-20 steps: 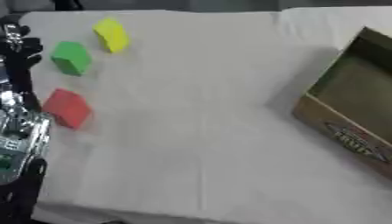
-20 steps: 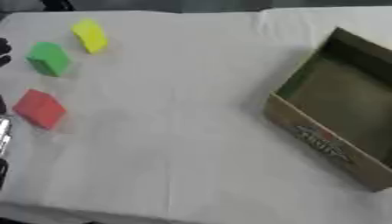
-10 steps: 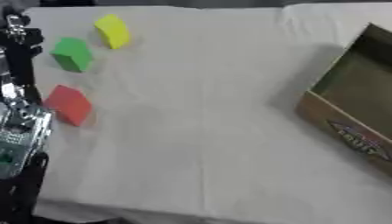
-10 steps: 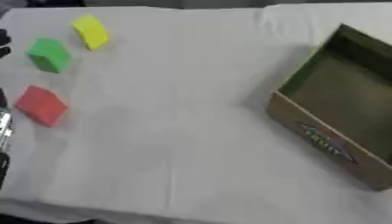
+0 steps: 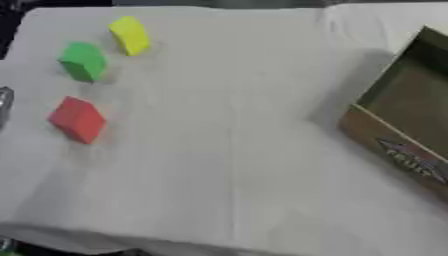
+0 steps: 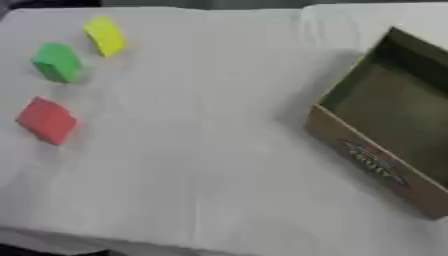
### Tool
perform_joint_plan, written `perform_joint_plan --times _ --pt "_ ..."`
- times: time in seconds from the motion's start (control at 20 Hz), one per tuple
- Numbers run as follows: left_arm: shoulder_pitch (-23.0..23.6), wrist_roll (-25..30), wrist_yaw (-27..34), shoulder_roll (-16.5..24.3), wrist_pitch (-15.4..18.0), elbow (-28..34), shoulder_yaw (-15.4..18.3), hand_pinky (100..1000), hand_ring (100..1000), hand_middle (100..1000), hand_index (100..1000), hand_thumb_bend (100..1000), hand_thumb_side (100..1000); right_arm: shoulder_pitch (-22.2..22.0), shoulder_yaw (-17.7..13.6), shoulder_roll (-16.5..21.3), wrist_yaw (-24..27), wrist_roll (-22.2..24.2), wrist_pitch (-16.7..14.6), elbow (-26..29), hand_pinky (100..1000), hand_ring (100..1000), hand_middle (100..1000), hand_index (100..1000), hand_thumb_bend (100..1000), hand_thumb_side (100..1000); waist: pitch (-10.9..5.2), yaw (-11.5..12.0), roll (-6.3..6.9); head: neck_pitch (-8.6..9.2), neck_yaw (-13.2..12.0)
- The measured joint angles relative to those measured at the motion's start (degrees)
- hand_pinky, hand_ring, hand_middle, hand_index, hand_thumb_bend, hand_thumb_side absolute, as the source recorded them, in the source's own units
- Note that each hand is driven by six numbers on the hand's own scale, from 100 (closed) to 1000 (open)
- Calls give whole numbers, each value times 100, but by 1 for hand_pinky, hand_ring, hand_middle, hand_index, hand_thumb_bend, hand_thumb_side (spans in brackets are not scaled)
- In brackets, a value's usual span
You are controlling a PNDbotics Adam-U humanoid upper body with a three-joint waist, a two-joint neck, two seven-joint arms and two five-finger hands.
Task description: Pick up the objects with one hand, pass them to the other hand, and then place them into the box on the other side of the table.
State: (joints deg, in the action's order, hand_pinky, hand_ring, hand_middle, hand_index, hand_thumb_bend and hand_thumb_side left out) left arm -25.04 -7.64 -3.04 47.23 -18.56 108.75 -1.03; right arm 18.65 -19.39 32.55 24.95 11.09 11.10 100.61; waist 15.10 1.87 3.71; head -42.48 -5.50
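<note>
Lying on a desk (image 5: 236, 150) draped in white cloth: three coloured blocks down the left side of the frame, none touching another. Sitting in the upper left, a yellow block (image 5: 129, 35), tilted. Resting just below and left of it, a green block (image 5: 83, 61). Lying further down at the left, apart from the green one, a red block (image 5: 78, 119), turned on a slant. Standing at the right edge of the frame, well apart from all three blocks, an open brown cardboard box (image 6: 385, 125), angled to the desk's edges, its dark inside facing up and some printing showing on its near wall. Nothing showing inside the box. Showing at the far left edge of the left eye view, beside the red block, only a sliver of something silver-grey (image 5: 4, 102), too little to identify. Neither hand showing plainly in either view, so no telling whether the fingers are spread, pressed together or pinching anything.
</note>
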Motion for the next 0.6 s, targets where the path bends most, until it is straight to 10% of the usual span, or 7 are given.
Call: perform_joint_plan --times 0.6 --pt "-358 3727 -956 1384 -177 60 -265 878 847 776 853 478 605 -10 23 44 -57 42 -11 -9 1000 840 1000 960 100 770 0 0 41 36 4"
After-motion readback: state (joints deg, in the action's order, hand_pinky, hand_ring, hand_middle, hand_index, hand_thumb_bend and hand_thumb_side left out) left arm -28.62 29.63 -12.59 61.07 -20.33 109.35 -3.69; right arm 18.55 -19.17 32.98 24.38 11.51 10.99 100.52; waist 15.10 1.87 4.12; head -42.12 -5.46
